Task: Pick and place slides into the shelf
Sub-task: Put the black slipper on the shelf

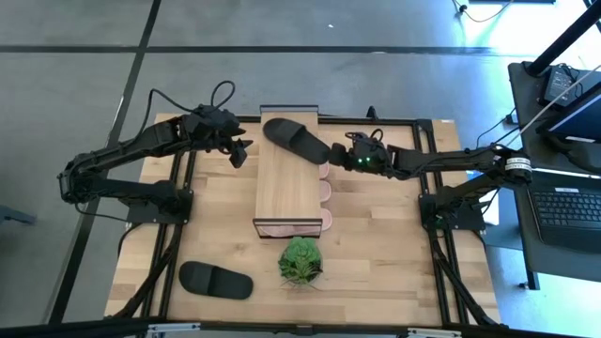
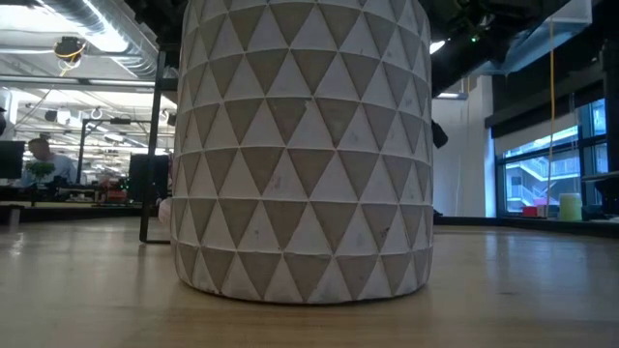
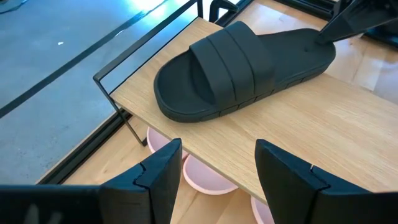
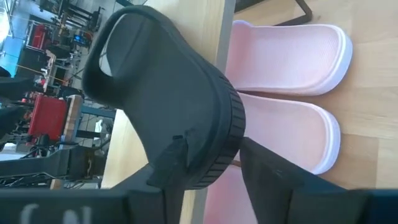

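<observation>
Even, bright overhead light in high view; soft short shadows under arms. Strong blown-out glare on floor [image 1: 526, 23] at 1–2 o'clock. Low view: planter pot [image 2: 302, 145] fills centre, lit softly, darker toward 9 o'clock side; windows [image 2: 551, 164] at 3 o'clock overexposed; bkgd room slightly soft. Left wrist view: bluish glare on floor at 12 o'clock; near fingers [image 3: 158, 180] blurred. Right wrist view: black slide [image 4: 168, 106] close, edges soft; pink slides [image 4: 286, 59] brightly lit.

Black slide [image 1: 296, 140] atop shelf [image 1: 286, 192]
</observation>
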Robot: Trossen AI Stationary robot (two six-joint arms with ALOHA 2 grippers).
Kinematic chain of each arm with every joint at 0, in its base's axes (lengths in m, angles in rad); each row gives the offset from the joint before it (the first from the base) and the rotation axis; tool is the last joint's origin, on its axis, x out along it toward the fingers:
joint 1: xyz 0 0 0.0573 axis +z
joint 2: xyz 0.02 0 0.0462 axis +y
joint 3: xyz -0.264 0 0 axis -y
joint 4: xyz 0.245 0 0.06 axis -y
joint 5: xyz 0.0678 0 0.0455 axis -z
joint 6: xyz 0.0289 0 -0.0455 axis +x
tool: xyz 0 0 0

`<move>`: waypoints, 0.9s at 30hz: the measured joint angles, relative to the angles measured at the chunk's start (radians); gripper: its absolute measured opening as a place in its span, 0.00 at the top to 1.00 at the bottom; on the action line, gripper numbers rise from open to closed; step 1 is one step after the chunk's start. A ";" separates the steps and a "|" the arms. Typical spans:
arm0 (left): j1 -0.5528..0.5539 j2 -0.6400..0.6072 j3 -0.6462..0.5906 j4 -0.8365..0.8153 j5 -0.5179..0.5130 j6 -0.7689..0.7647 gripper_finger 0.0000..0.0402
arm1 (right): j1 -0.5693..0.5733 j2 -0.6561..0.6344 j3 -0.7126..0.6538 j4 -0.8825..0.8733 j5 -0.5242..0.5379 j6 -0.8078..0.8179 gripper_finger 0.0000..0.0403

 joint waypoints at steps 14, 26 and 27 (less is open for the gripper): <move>0.000 0.000 0.000 0.000 0.000 0.000 0.52 | 0.000 0.000 0.000 0.004 -0.001 -0.029 0.87; 0.000 0.000 0.000 0.000 0.000 0.001 0.52 | -0.026 0.000 0.000 0.133 -0.003 -0.080 0.98; 0.000 0.000 0.000 0.000 0.000 0.001 0.52 | -0.032 0.000 0.000 0.136 -0.003 -0.082 0.99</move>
